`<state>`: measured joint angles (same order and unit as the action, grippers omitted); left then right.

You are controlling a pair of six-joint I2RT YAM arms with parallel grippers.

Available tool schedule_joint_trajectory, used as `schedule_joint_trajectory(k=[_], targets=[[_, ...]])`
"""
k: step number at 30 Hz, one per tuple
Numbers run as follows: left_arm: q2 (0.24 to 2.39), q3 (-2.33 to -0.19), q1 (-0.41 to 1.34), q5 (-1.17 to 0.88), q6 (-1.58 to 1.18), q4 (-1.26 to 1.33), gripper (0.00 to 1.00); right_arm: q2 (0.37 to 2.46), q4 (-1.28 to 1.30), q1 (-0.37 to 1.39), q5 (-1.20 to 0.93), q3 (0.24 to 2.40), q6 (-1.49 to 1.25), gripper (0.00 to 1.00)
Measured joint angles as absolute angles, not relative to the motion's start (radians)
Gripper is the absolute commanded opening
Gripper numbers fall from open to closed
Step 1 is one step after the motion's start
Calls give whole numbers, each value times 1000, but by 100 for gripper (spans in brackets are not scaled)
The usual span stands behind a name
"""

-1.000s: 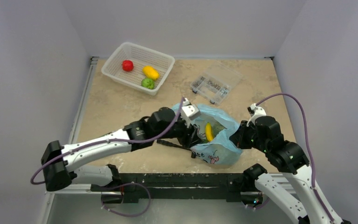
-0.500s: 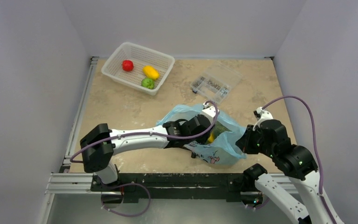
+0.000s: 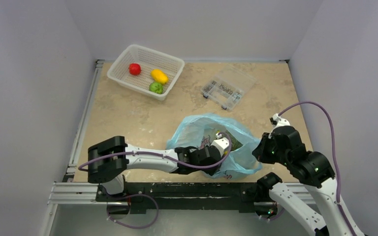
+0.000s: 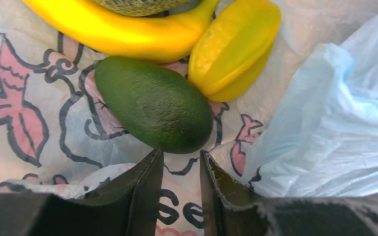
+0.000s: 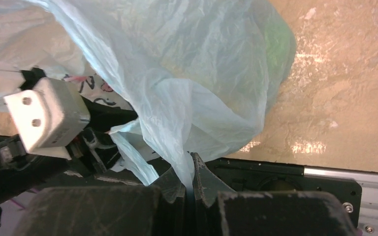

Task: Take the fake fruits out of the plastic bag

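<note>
Top view: the bag lies on the counter near its front edge, and the left arm reaches into its mouth.

Left wrist: inside the bag, the left end effector is slightly open and empty, its tips just below an avocado. A banana and starfruit lie beyond.

Right wrist: the right end effector is clamped on a bag fold.

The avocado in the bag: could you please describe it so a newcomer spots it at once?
Find the light-blue plastic bag on the table. Inside, beyond the left gripper, lies the avocado: the only dark green fruit beside the yellow banana and starfruit.
</note>
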<state>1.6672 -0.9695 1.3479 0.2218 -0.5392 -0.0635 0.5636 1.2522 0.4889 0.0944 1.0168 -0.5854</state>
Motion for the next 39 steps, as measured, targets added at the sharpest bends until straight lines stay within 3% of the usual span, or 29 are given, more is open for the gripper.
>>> schedule_joint_trajectory(k=[9, 19, 25, 33, 39], targets=[[1628, -974, 1314, 262, -542, -111, 51, 565, 1271, 489, 106, 969, -622, 0], [1554, -1026, 1167, 207, -603, -146, 48, 562, 1278, 488, 125, 981, -613, 0], [1674, -1168, 1148, 161, -620, -183, 49, 559, 1275, 489, 139, 981, -599, 0], [1822, -1282, 1148, 223, -688, -245, 41, 532, 1256, 489, 140, 981, -590, 0], [1868, -1288, 1147, 271, -746, -272, 51, 509, 1249, 489, 140, 980, -585, 0]])
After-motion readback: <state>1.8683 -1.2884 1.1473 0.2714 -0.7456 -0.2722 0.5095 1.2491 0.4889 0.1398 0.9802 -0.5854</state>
